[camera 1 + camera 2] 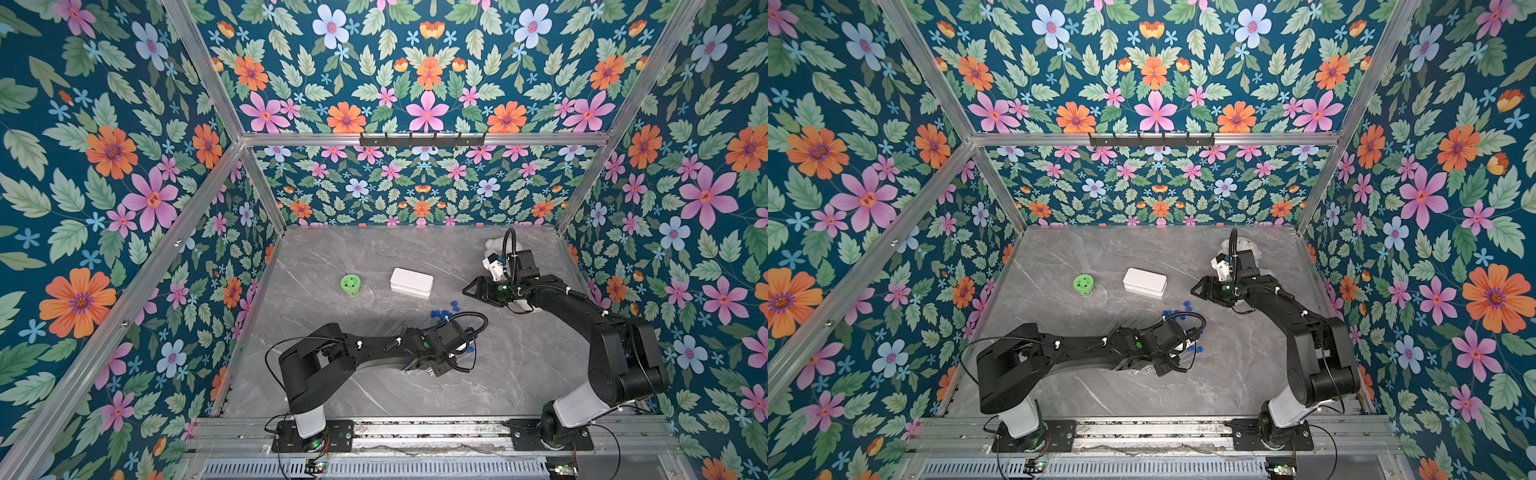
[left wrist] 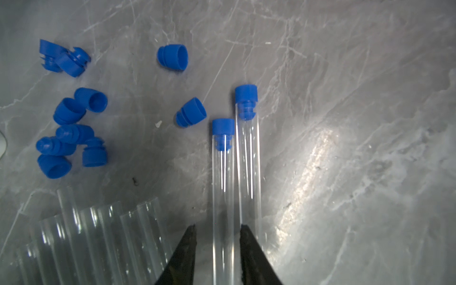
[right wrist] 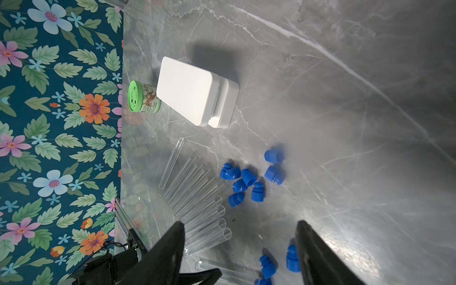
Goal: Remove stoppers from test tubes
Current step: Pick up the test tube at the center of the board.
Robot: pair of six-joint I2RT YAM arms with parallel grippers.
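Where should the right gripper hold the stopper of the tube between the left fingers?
Probably the wide head of the stopper, the only part outside the tube; its ribbed end is inside. Come from beyond the capped end, along the tube's axis.

Box (image 1: 411,282): landmark.
Jar (image 1: 351,285): left of box, apart.
Loose stoppers (image 1: 444,313): before box, rightward.
Unstoppered test tubes (image 3: 197,197): before box, left of loose stoppers.
Stoppered test tubes (image 2: 223,185): farther before box.

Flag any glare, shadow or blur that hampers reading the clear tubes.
Left wrist: glare patch on the grey marble tabletop, streaky highlights on the open clear plastic tubes. Right wrist: soft shadow beside the white rectangular box. Both top views: tubes nearly invisible beside the blue plastic stoppers.
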